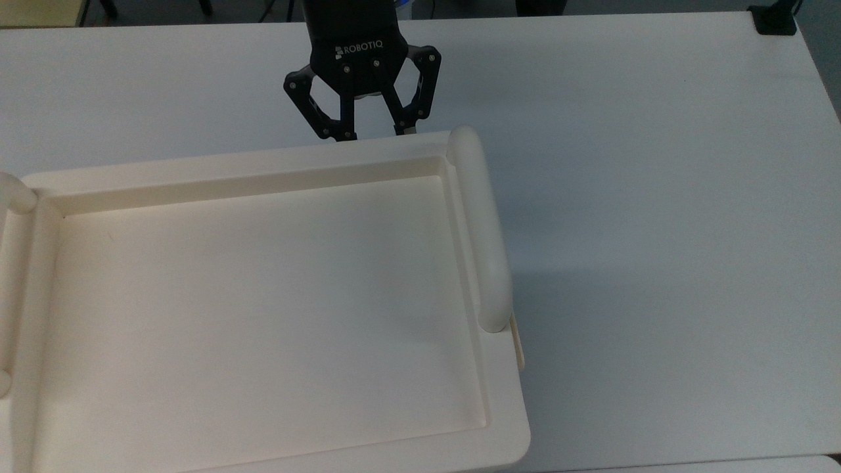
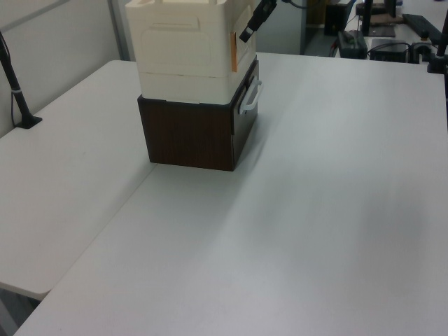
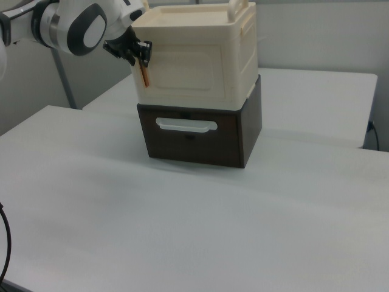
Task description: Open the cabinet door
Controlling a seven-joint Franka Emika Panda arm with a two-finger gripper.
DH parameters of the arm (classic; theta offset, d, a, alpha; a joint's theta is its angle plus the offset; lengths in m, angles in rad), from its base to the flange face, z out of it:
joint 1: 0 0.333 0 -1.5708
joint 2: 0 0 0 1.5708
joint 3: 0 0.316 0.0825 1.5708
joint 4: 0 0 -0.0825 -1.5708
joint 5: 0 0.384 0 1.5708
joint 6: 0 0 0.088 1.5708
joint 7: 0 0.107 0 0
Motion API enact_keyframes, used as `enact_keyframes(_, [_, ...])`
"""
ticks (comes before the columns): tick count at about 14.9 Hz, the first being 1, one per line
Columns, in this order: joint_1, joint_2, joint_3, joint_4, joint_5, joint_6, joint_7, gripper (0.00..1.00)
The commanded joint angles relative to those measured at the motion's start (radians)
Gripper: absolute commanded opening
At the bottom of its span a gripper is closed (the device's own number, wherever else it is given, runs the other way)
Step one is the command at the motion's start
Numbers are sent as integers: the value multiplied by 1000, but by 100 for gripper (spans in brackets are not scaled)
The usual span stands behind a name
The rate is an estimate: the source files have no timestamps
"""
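Note:
The cream cabinet point(image 3: 234, 61) stands on a dark brown drawer box point(image 3: 243, 131). Its door point(image 3: 191, 70) is the flat cream panel facing the camera in the right view, shut, with an orange strip point(image 3: 144, 76) down its left edge. In the left view the door point(image 2: 243, 31) faces right. My black gripper point(image 1: 376, 135) is open at the top view's far rim of the recessed cabinet top point(image 1: 197, 187), and its fingertips dip behind that rim. The right view has the gripper point(image 3: 135, 50) just left of the orange strip. The left view has the gripper point(image 2: 252, 24) close by the door's upper edge.
A thick rounded tube handle point(image 1: 483, 230) runs along the top view's right side of the cabinet top. The drawer box has a white handle point(image 3: 185, 125). The white table point(image 1: 657, 197) stretches wide to the top view's right. A black clamp point(image 1: 775, 20) sits at its far corner.

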Motion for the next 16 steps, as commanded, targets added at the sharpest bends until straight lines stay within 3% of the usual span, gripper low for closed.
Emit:
enact_keyframes(1, [14, 44, -6, 58, 13, 17, 26, 42])
enact_keyframes(8, [14, 89, 7, 95, 5, 87, 59, 41])
enact_keyframes(10, [11, 92, 11, 95, 2, 101, 78, 34])
enact_keyframes(14, [8, 92, 13, 91, 2, 101, 76, 2])
enact_keyframes(16, [5, 89, 11, 88, -1, 99, 73, 0])
